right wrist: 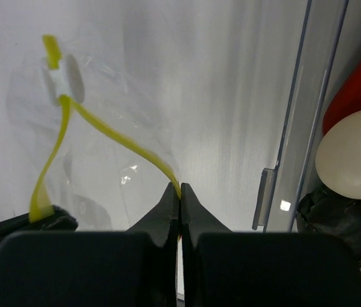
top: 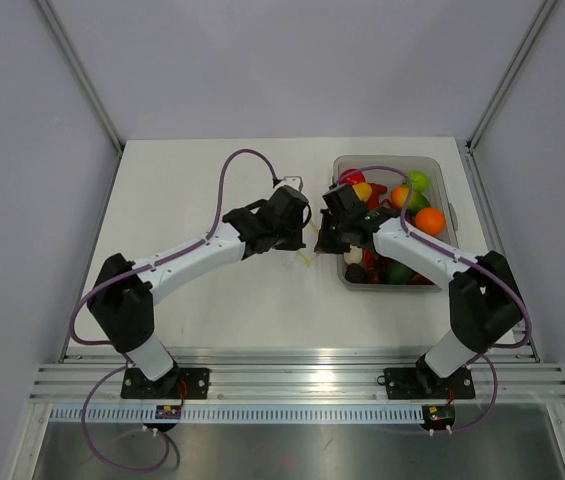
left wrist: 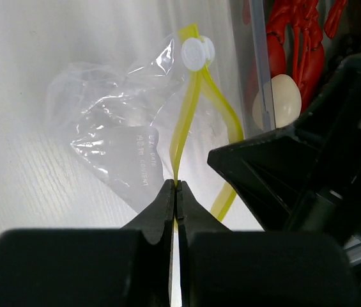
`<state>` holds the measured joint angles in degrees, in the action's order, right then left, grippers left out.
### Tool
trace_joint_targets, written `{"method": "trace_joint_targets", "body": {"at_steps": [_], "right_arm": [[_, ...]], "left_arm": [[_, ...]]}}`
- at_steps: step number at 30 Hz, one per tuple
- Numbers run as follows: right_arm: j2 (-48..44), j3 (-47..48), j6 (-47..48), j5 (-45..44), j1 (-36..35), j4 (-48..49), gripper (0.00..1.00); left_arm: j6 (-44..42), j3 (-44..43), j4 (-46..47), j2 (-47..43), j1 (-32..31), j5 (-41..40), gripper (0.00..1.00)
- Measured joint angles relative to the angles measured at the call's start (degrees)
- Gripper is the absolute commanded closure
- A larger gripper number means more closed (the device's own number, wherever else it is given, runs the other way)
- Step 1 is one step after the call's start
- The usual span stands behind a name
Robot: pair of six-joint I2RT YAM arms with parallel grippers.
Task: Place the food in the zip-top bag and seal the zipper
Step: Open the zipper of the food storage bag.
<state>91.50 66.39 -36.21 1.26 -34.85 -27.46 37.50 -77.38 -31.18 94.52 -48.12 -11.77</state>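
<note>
- Pinching one lip of the zipper (left wrist: 190, 109) in the left gripper (left wrist: 176, 185), jaws clamped tight, bottom centre of the left wrist view.
- Clamping the other lip in the right gripper (right wrist: 180, 187), spreading the mouth.
- Leaving the zip-top bag (left wrist: 113, 128) crumpled, seemingly empty, upper left.
- Waiting on the food (top: 429, 220), sitting in the bin (top: 432, 160) at right; loading and sealing both to come.

L gripper (top: 302, 236) and R gripper (top: 320, 240) sit tip-to-tip mid-table, each pinched on 1 strip of the zipper (left wrist: 188, 115); barely any gap btw them. Bin (top: 432, 160) wall stands just R of the bag (left wrist: 110, 128), and the bin is packed w/ toy food (top: 429, 220). Table (top: 182, 180) has open room L and on the far side.
</note>
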Motion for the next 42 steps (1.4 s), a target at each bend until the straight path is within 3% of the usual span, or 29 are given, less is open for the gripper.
{"method": "trace_joint_targets", "body": {"at_steps": [12, 15, 19, 26, 34, 42], "right_arm": [[1.1, -2.3, 0.1, 2.0, 0.2, 2.6, 0.99], [1.0, -2.3, 0.2, 2.1, 0.2, 2.6, 0.90], [-0.2, -2.3, 0.3, 1.9, 0.2, 2.1, 0.66], [-5.5, -2.3, 0.6, 1.8, 0.4, 1.1, 0.48], [-13.8, -2.4, 0.6, -1.7, 0.8, -1.0, 0.42], [-16.2, -5.5, 1.1, -3.3, 11.3, -4.9, 0.36]], "left_arm": [[-3.2, 3.3, 1.0, -4.3, 2.8, 7.1, 1.00], [-3.3, 3.2, 1.2, -4.1, 2.8, 9.8, 1.00], [-3.2, 3.0, 1.3, -2.6, 2.8, 11.9, 1.00], [-4.0, 1.0, 0.7, 0.7, 2.7, 13.1, 1.00], [-5.1, -0.5, -0.6, 1.2, 2.7, 13.3, 1.00], [-8.3, -6.1, -7.3, 1.2, 2.2, 8.4, 1.00]]}}
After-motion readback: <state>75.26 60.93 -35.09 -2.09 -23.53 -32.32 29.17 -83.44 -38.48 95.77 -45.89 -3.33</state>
